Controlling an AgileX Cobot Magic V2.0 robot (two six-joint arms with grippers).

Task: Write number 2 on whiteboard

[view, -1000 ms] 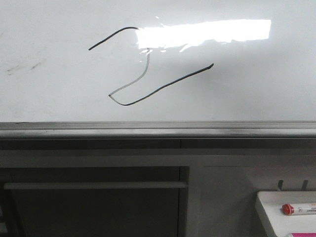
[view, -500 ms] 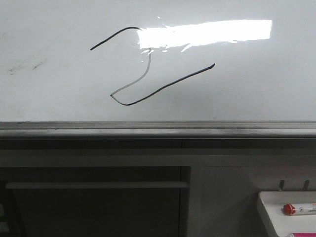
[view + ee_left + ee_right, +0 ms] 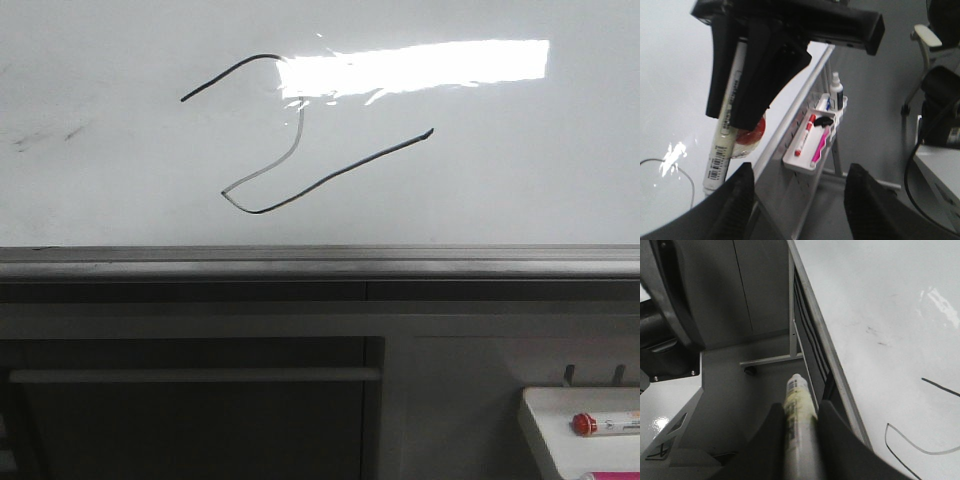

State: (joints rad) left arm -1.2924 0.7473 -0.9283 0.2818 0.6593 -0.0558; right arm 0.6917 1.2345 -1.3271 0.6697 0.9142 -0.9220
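A: Front view position?
B: It faces the whiteboard [image 3: 110, 190] square on and close, the grey lower rim [image 3: 320, 262] running level across the middle and a tray [image 3: 548, 420] cut off at the lower right corner.

A: Left wrist view?
B: It looks along the board's face at a steep slant, past the left gripper [image 3: 799, 200], toward the same tray [image 3: 805, 162] further off.

A: Right wrist view?
B: It sits near the board and looks obliquely along it, over the right gripper [image 3: 800, 415].

A: Shared ground?
B: All three show the board; the front and right wrist views share the number 2 [image 3: 300, 150].
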